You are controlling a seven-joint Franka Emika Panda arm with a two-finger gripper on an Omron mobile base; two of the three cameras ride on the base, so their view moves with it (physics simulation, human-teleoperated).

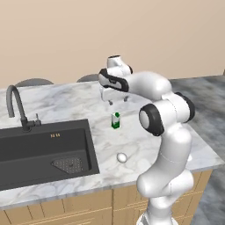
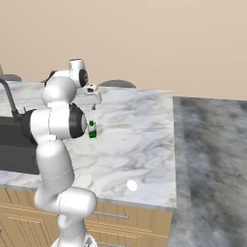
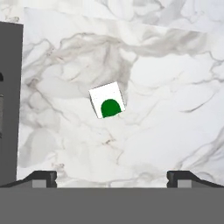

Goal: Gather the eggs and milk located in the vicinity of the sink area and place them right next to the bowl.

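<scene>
End effector (image 1: 117,101) spread wide — empty, hovering above the milk carton (image 1: 115,120).

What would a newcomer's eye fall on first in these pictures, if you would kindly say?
First, the white arm, bent over the marble counter, with its open end effector hanging above a small white and green milk carton that stands upright. Next, the black sink with its dark arched faucet at the counter's left. Last, a white egg lying near the front edge, to the right of the sink.
</scene>
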